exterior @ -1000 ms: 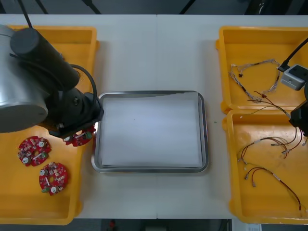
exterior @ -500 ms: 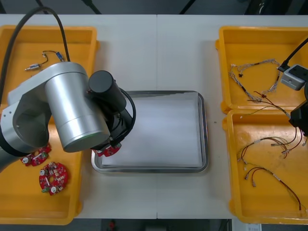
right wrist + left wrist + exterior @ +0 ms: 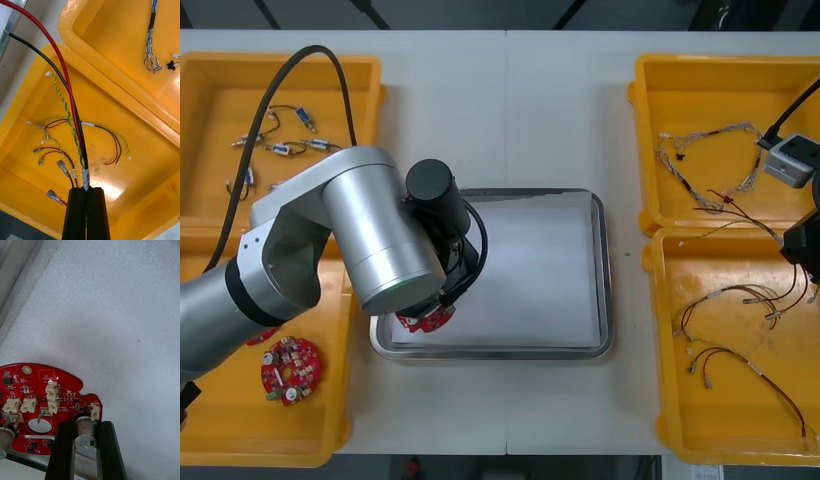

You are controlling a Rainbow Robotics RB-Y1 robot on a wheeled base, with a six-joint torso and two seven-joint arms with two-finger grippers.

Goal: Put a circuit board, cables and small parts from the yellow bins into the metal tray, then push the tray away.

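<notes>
At nine o'clock on the table, the far yellow bin [image 3: 370, 68] is holding small metal parts [image 3: 275, 148], and the near yellow bin [image 3: 335, 430] is holding a spare red board [image 3: 290, 368]. Next along, the left gripper [image 3: 85, 427] is clenching a round red circuit board [image 3: 427, 321] by a silver can-shaped component [image 3: 85, 440] standing between its fingers. It is holding the board over the seven o'clock corner of the metal tray [image 3: 605, 280], above the white lining [image 3: 112, 315] but close to the rim. To set it down well, the arm should probably be nudging the board toward one o'clock, so that no edge is resting on the lip. It should then be lowering until the board is lying flat before the fingers part, and lifting straight up afterwards. The grip is on one soldered part, so twisting or dropping from height is looking risky. At three o'clock, the far bin is holding twisted blue and white cables [image 3: 152, 56] and the near one red and yellow cables [image 3: 740, 300]. The right gripper [image 3: 87, 189] is hovering over that near bin with its fingers pressed together, grasping a bundle of wires. As for writing, the board is showing tiny white print and a boxed mark beside its white connectors [image 3: 52, 395]. A white sleeve [image 3: 86, 182] just above the right fingers is also carrying text. All of it except the boxed "QC STICKER" is too small to read, and no brand is showing.
</notes>
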